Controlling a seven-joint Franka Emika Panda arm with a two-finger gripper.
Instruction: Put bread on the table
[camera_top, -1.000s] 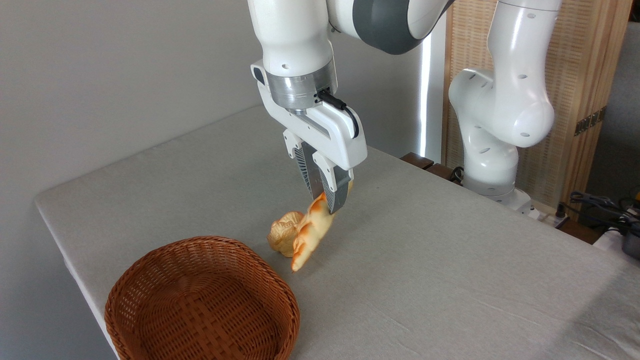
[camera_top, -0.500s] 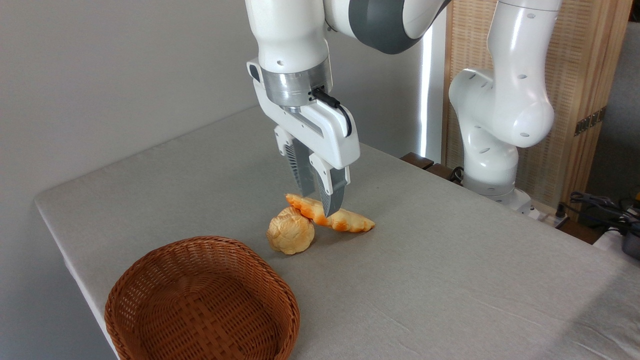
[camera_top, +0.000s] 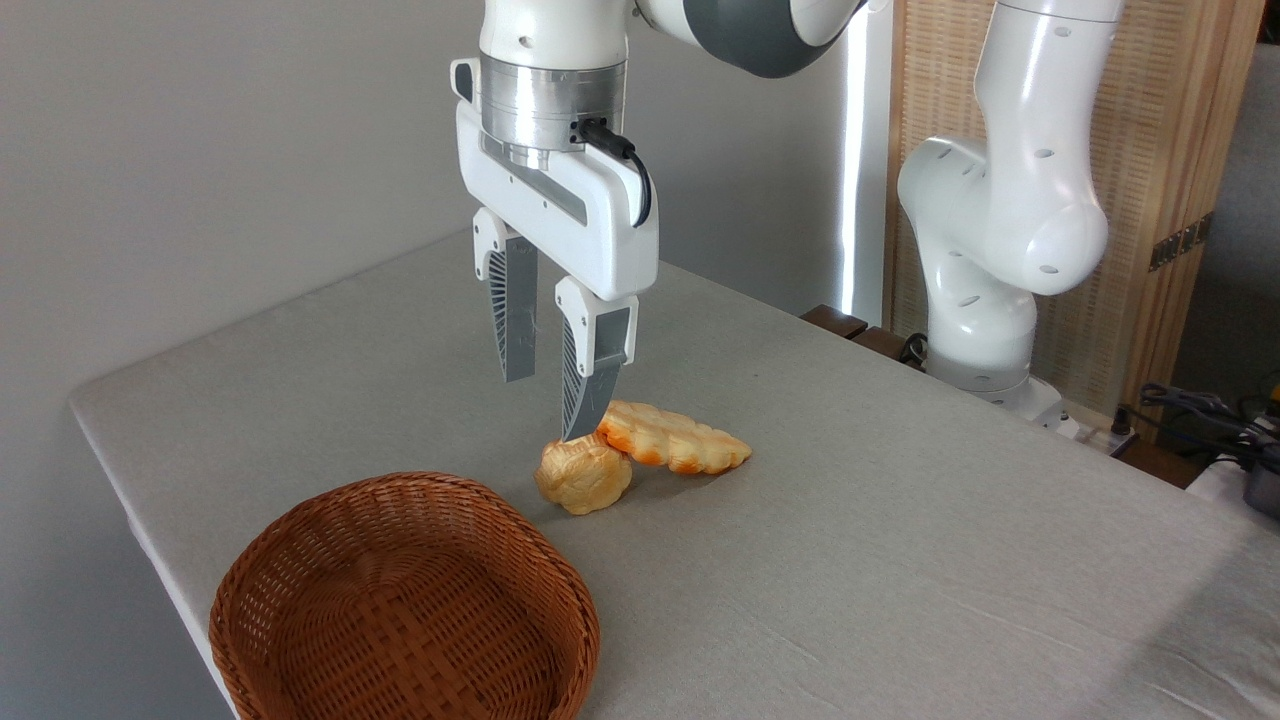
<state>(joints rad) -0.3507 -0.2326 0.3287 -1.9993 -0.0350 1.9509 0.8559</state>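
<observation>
Wicker basket (camera_top: 405, 600): brown and woven, at the near left corner of the worktop (camera_top: 900, 560); nothing shows inside it.
Pincer (camera_top: 545, 405): released, its two grey ribbed fingers (camera_top: 516, 320) parted and pointing down with nothing between them; it hangs above the worktop, over the left end of the two breads.
Round bun (camera_top: 583, 475): small and golden, flower-shaped, lying on the grey cloth just beyond the basket's far right rim, apart from it.
Braided loaf (camera_top: 672, 438): golden-yellow with orange-brown bumps, lying on the worktop to the right of the bun; its left end touches or rests against the bun's top, its right end points toward the far right edge.
Arm base (camera_top: 985, 330): white, standing at the far right edge of the worktop, well apart from the breads.
</observation>
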